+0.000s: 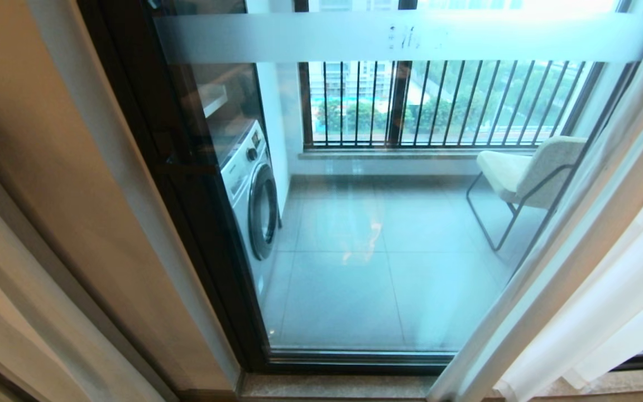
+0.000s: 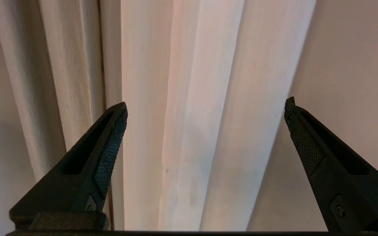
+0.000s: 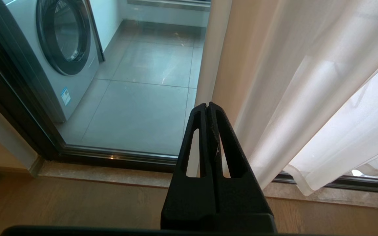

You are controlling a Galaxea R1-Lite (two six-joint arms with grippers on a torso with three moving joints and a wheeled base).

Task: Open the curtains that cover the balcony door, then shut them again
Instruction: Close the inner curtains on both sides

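Curtains [image 1: 578, 268] drawn aside from balcony door [image 1: 366, 223], left gripper [image 2: 205, 108] spread wide before pale folds, holding nothing, right gripper [image 3: 207, 106] pinched closed, empty.

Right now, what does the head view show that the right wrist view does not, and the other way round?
Only the head view shows the railing, the chair on the balcony and the frosted band across the balcony door. Neither arm appears there.

Only the right wrist view shows the right end effector, shut and empty, beside the gathered curtains, plus the wooden floor indoors.

Both show the washing machine, the grey balcony tiles and the sheer curtains pulled to the right side of the glass.
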